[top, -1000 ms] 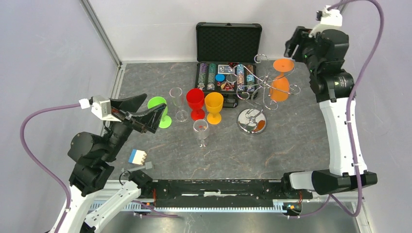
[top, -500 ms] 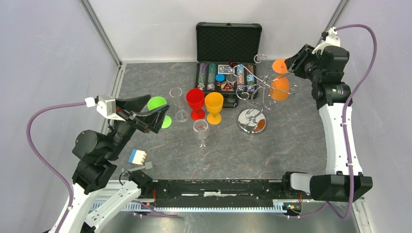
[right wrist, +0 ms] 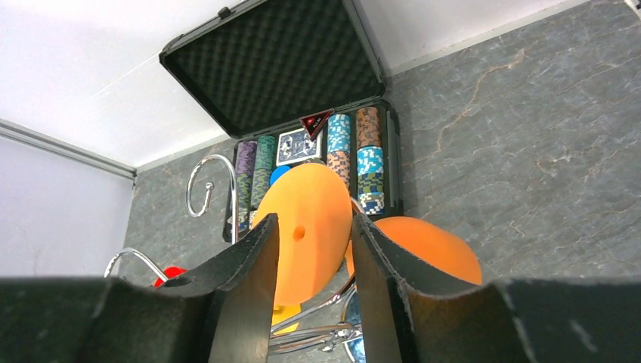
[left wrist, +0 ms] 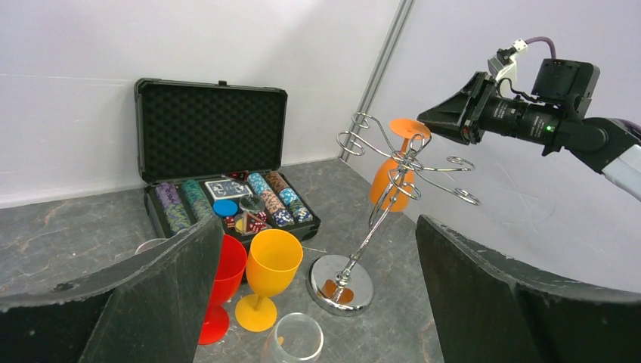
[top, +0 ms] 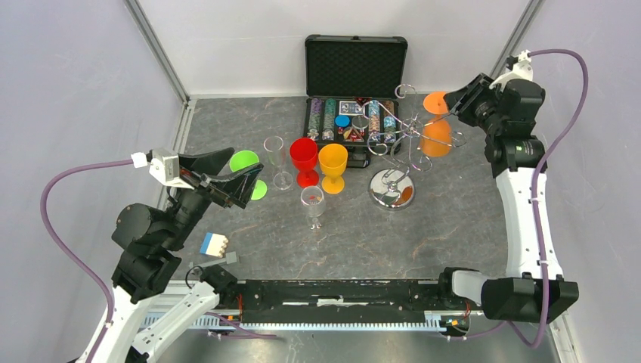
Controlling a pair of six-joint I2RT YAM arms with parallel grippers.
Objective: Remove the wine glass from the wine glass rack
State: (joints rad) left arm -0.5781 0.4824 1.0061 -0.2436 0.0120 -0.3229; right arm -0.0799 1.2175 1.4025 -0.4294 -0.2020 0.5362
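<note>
One orange wine glass [top: 436, 139] hangs bowl-down on the wine glass rack [top: 391, 198], its foot disc uppermost in a curled hook arm. Right gripper [right wrist: 312, 221] sits level with that foot, fingers [right wrist: 253, 272] drawn partway in, one on each side of the disc; contact not discernible, so can't call it clamped. Left gripper [top: 240, 166] idles well apart from the rack, fingers wide apart. Step, by my read: taking hold. Next move needs a firm pinch, then sliding the foot out through the hook's open end without tipping the rack.

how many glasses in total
6: orange glass hangs upside down on the rack; green glass, tall clear glass, red glass, yellow glass stand in a row on the table; short clear glass just nearer. None seems hidden.
</note>
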